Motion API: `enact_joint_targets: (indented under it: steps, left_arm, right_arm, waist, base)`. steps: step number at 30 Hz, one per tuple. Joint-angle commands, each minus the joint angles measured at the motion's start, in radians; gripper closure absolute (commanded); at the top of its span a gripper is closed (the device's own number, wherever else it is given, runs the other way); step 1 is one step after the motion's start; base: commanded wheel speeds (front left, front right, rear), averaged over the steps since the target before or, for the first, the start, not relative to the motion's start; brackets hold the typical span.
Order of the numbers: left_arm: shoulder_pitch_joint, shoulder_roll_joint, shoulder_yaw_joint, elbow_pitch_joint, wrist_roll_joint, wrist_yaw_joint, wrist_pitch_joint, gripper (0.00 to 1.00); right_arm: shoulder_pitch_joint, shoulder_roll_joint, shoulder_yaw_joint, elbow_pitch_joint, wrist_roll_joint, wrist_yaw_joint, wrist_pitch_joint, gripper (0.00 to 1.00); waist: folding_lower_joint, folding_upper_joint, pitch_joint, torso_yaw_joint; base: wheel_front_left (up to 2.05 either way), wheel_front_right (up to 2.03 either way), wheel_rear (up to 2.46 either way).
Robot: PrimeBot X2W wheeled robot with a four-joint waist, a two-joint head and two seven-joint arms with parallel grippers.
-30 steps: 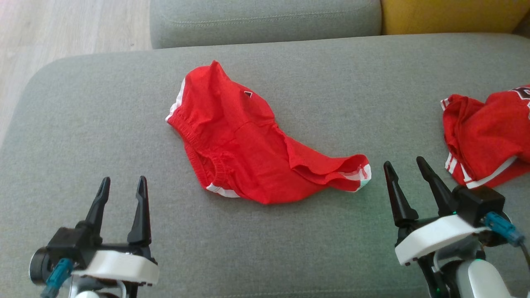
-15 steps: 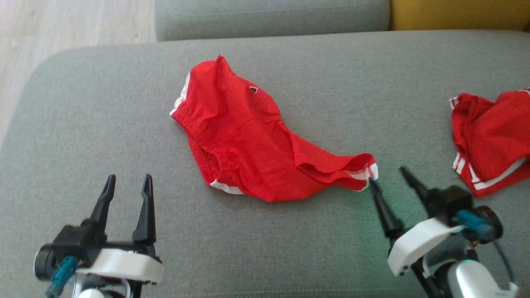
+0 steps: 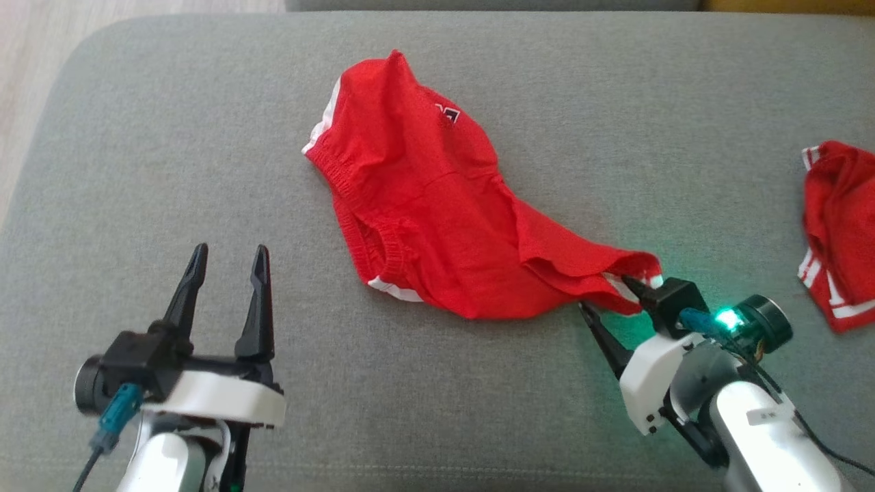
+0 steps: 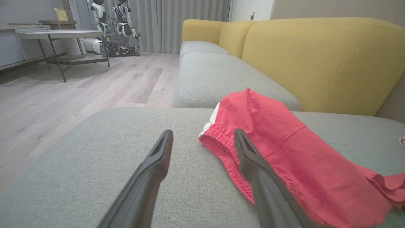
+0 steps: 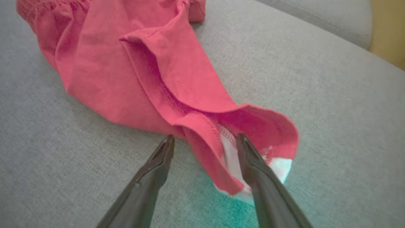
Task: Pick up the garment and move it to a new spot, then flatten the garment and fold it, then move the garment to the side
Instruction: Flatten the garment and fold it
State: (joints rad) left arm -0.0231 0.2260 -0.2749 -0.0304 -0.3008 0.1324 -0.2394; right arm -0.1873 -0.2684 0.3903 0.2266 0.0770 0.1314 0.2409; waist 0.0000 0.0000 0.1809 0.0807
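Head view gives me the red garment (image 3: 437,205) lying crumpled near the middle of the grey cushion (image 3: 137,171). Its elastic waistband is toward my left and one leg opening is stretched out toward my right. It has white stripes at the sides.

My right claw (image 3: 603,292) is low at the end of that leg opening. A green light (image 3: 726,318) glows on the wrist behind it and colours the cushion below. In the right wrist view the two fingers stand wide apart around the hem. One finger rests on the cushion just beside the red cloth, the other lies over the white trim at the mouth of the leg, and a fold of the hem is between them. The fingers do not press on the cloth, so this claw holds nothing.

My left claw (image 3: 230,249) is also wide open and empty. It is above the cushion, near the waistband but apart from it. In the left wrist view the waistband is just behind one of its fingers.

A second red garment (image 3: 837,225) with white stripes lies well apart, at the right edge of the cushion. Behind the cushion, the left wrist view shows a yellow backrest (image 4: 316,63) and a wooden floor (image 4: 63,95).
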Motion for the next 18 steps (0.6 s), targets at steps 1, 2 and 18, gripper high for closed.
enact_joint_targets:
  steps: [1, 2, 18]
  left_arm:
    - [-0.055, 0.008, 0.038, -0.025, 0.005, -0.003, -0.011, 0.00]
    - [-0.057, 0.006, 0.038, -0.022, 0.005, -0.004, -0.013, 0.00]
    - [-0.085, -0.006, 0.044, -0.012, 0.016, -0.016, -0.021, 0.00]
  right_arm:
    - [-0.031, -0.013, 0.025, -0.014, 0.009, -0.001, 0.002, 0.61]
    - [-0.038, -0.013, 0.027, -0.009, 0.019, -0.001, -0.005, 1.00]
    - [-0.113, 0.111, -0.224, -0.120, 0.161, -0.001, -0.091, 1.00]
  waist:
    - [0.0000, 0.0000, 0.005, 0.007]
    - [0.0000, 0.0000, 0.007, 0.008]
    - [0.0000, 0.0000, 0.030, -0.012]
  base:
    - [0.00, 0.00, 0.00]
    - [0.00, 0.00, 0.00]
    - [0.00, 0.00, 0.00]
